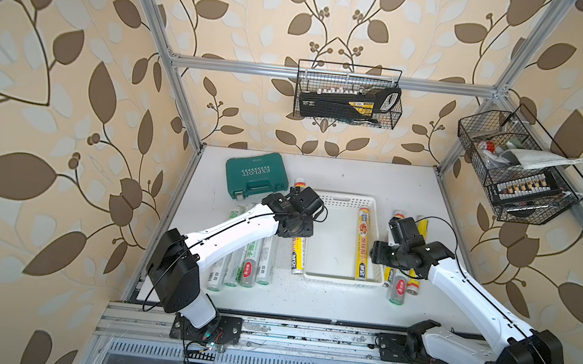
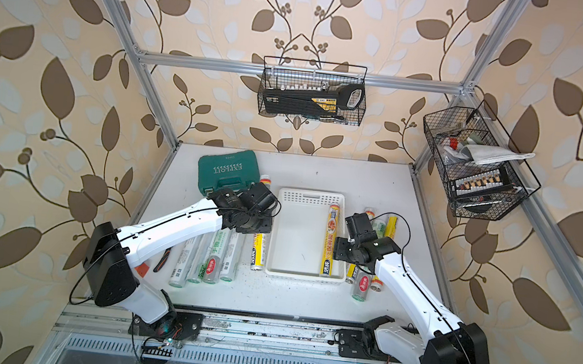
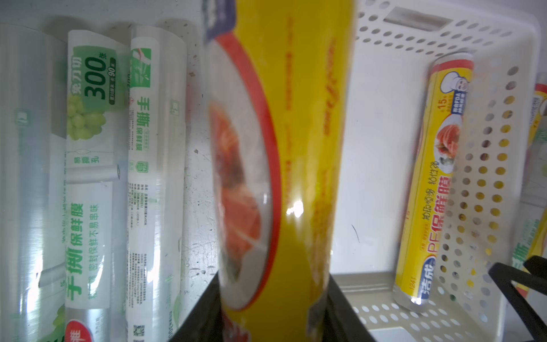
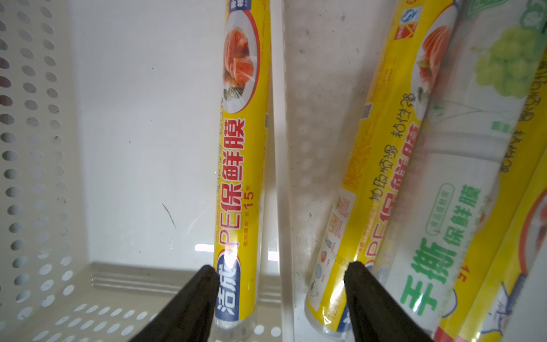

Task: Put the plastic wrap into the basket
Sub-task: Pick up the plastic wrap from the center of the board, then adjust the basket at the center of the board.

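1. The left gripper squeezes a yellow roll at the basket's 9 o'clock.
2. The right gripper is open, holding nothing.
3. A second roll lies in the basket, at 3 o'clock.

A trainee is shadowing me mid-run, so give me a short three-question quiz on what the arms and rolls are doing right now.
1. True or false: the left gripper is shut on a yellow roll.
2. How many rolls lie inside the basket?
3. The right gripper is: A open, B shut on a roll, C out of view.
Key: 1 true; 2 one; 3 A.
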`<action>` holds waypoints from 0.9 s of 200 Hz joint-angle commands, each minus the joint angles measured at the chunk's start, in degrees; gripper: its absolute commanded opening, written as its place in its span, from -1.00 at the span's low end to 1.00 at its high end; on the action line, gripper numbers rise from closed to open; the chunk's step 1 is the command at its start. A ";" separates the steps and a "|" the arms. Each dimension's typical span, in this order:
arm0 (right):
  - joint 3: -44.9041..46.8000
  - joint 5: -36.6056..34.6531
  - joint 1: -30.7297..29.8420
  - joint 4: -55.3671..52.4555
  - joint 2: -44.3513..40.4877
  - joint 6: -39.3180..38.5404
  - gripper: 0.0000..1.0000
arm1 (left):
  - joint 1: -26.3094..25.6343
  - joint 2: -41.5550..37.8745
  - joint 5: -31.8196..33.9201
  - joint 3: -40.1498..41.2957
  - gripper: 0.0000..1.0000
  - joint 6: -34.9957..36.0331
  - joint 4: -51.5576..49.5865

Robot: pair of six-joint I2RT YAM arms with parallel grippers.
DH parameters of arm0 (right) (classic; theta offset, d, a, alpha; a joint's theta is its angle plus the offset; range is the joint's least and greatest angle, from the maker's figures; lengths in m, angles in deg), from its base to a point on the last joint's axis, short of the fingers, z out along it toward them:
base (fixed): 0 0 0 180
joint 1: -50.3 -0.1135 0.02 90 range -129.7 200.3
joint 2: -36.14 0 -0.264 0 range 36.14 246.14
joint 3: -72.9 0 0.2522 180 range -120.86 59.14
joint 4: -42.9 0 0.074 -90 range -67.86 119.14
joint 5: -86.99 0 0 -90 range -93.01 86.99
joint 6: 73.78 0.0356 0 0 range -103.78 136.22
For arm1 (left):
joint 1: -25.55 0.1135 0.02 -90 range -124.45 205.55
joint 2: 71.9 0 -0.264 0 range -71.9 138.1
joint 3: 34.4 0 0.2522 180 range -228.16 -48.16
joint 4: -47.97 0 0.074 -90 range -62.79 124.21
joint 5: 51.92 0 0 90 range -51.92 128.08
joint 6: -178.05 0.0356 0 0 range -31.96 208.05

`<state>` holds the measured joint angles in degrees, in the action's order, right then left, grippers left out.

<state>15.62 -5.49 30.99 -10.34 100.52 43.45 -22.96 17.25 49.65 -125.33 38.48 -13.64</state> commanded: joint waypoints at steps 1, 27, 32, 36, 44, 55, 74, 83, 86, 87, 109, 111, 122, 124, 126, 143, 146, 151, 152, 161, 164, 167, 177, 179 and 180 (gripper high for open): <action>1.24 3.74 0.54 2.16 0.71 0.97 0.41 | -0.61 -2.40 -1.04 -1.46 -0.18 -0.71 2.28; 1.83 4.98 0.96 2.93 1.18 1.21 0.41 | -0.97 -1.54 -2.26 -1.60 -0.20 -1.15 5.43; 1.87 5.09 1.03 3.09 1.34 1.21 0.41 | -0.97 -1.15 -2.21 -1.89 -0.21 -1.21 5.49; 1.94 5.19 1.18 3.16 1.43 1.25 0.41 | -1.05 -0.79 -2.17 -2.24 -0.22 -1.21 5.49; 2.04 5.76 1.34 3.32 1.66 1.25 0.41 | -1.15 -0.09 -2.02 -2.93 -0.22 -1.16 5.34; 2.13 6.44 1.56 3.53 1.97 1.25 0.41 | -1.19 0.76 -1.99 -3.92 -0.22 -1.08 5.14; 2.53 7.79 1.57 4.29 2.15 1.58 0.41 | -1.23 2.02 -1.91 -5.14 -0.22 -1.06 5.35; 2.72 8.54 1.56 4.67 2.15 1.82 0.41 | -1.22 2.68 -2.03 -5.68 -0.22 -0.78 5.77; 2.67 8.81 1.56 4.84 2.15 1.86 0.41 | -1.23 2.90 -2.10 -5.79 -0.22 -0.72 5.90; 2.66 8.90 1.56 4.85 2.15 1.91 0.41 | -1.23 3.02 -2.13 -5.84 -0.22 -0.67 5.96; 2.73 10.23 1.56 5.30 2.15 2.13 0.41 | -1.23 5.06 -2.26 -7.60 -0.22 -0.11 6.50; 2.70 10.37 1.56 5.36 2.15 2.13 0.41 | -1.23 5.29 -2.26 -7.79 -0.22 -0.08 6.49; 2.57 11.06 1.55 5.38 2.33 2.21 0.41 | -1.23 6.48 -2.62 -8.91 -0.22 0.27 6.55; 2.59 11.20 1.56 5.38 2.33 2.20 0.41 | -1.23 6.72 -2.74 -9.17 -0.22 0.39 6.55; 2.58 11.23 1.56 5.32 2.40 2.19 0.41 | -1.23 6.92 -2.91 -9.35 -0.22 0.46 6.61; 2.66 11.80 1.56 5.31 2.35 2.60 0.41 | -1.38 8.82 -3.83 -10.83 -0.21 1.02 6.90; 2.77 11.98 1.56 5.35 2.33 2.70 0.42 | -1.41 9.14 -3.84 -11.11 -0.21 1.02 6.90; 2.75 12.42 1.56 5.50 2.24 2.83 0.41 | -1.41 9.62 -4.00 -11.52 -0.21 1.04 6.85; 2.75 12.50 1.56 5.49 2.20 2.83 0.41 | -1.41 9.72 -4.01 -11.52 -0.21 1.04 6.83; 2.90 13.14 1.56 5.77 2.11 3.22 0.41 | -1.41 10.58 -4.15 -12.03 -0.21 1.04 6.81; 2.96 13.33 1.56 5.89 2.08 3.32 0.41 | -1.40 10.82 -4.18 -12.12 -0.21 1.04 6.81; 3.05 13.57 1.56 5.99 2.07 3.48 0.41 | -1.37 11.03 -4.34 -12.28 -0.20 1.04 6.81; 3.19 14.38 1.56 6.26 1.98 3.71 0.41 | -1.41 11.69 -4.68 -12.69 -0.21 1.12 6.89; 3.19 14.44 1.56 6.28 1.93 3.76 0.41 | -1.41 11.76 -4.75 -12.80 -0.21 1.11 6.94; 3.19 14.48 1.56 6.27 1.91 3.78 0.41 | -1.41 11.85 -4.82 -12.82 -0.21 1.12 6.96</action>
<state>17.54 6.01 32.45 -5.14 102.38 45.96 -23.70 28.20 46.20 -135.10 38.53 -7.74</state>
